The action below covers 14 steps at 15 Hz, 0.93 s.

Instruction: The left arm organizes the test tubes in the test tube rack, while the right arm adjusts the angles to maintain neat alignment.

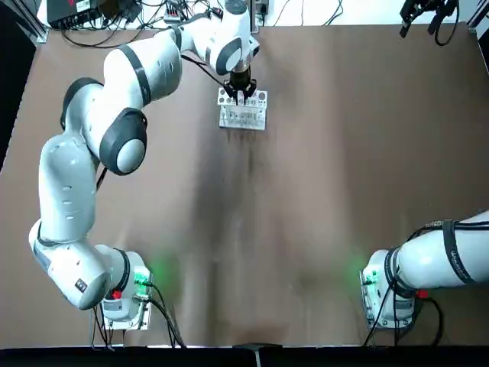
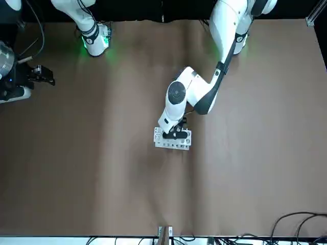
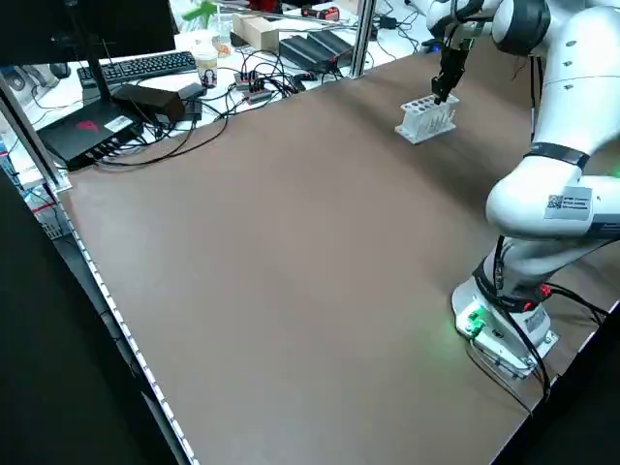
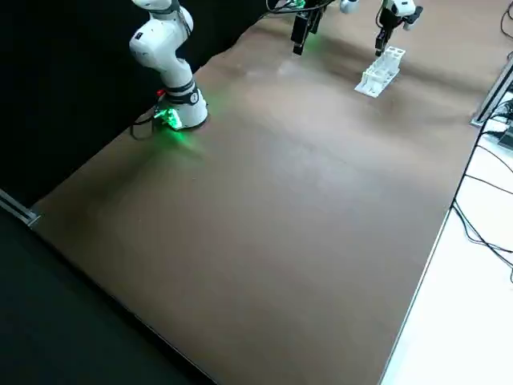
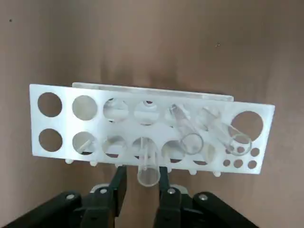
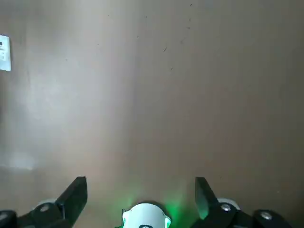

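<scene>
Test tubes [image 5: 191,137] in rack [image 5: 57,121]

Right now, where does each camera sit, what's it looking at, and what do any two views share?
Top: overhead; both arms, left gripper on the test tube rack.
Front: across the table; same rack.
Left side: raised; left arm, rack.
Right side: raised; rack, right arm's base.
Left wrist: fingers around a test tube.
Right wrist: right gripper open over the table.

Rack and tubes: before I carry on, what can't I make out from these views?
- Top view: the left gripper covers part of the rack; tubes too small to count.
- Front view: gripper and wrist hide the rack's back row.
- Left wrist view: whether the held tube's bottom sits in the lower tier, hidden under the top plate.
- Right gripper: cut off by the top view's edge.
</scene>
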### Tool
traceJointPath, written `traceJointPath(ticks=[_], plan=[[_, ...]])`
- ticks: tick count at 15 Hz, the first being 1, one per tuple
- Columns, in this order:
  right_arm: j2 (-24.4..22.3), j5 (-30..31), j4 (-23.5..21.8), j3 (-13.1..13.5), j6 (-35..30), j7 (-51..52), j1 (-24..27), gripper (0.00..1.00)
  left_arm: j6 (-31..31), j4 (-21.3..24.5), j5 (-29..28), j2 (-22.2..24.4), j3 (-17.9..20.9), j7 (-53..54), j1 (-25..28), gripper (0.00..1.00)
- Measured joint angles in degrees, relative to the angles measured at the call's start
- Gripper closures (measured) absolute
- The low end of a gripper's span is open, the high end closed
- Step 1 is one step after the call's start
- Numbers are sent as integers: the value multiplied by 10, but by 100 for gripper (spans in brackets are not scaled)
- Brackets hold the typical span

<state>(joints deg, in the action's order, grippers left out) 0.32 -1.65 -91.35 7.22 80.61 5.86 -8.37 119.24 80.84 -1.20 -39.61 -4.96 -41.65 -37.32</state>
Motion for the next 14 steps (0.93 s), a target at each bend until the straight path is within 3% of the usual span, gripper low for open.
traceJointPath(ticks=[14], plan=[[0,0,0,0,0,0,0,0,2,-10,0,-1,0,0,0,65]])
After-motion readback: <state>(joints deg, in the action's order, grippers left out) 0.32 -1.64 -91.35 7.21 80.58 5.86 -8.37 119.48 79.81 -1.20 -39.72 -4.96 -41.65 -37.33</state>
